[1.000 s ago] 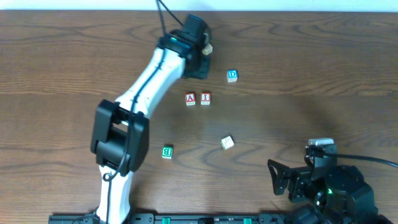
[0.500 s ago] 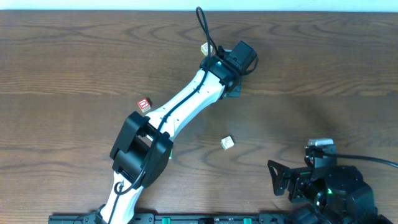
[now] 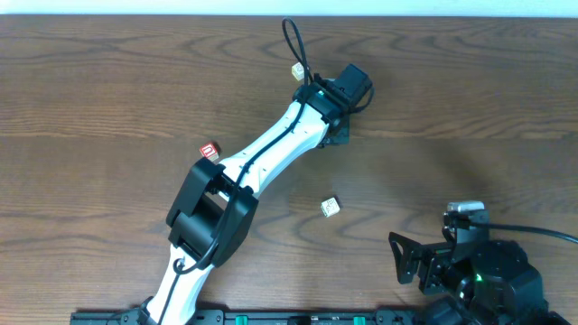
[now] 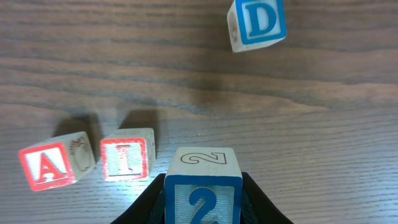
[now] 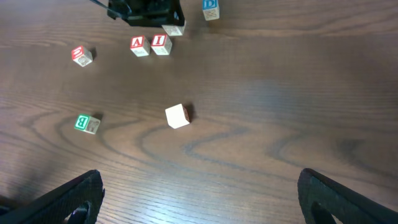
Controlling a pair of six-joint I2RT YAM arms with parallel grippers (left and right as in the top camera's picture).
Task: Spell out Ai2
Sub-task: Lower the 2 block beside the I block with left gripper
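A dark brown wood-grain table (image 3: 108, 99) fills the view; a pale strip runs along its far edge.

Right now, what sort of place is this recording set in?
Probably a robotics lab workbench: a wood-grain table, the left arm and right arm mounted at its near edge, and toy letter cubes such as the D block as props.

Painted wooden 2 block (image 4: 203, 186) above a matt wood-grain table (image 4: 323, 137)

Even bright light, soft shadows, sharp focus
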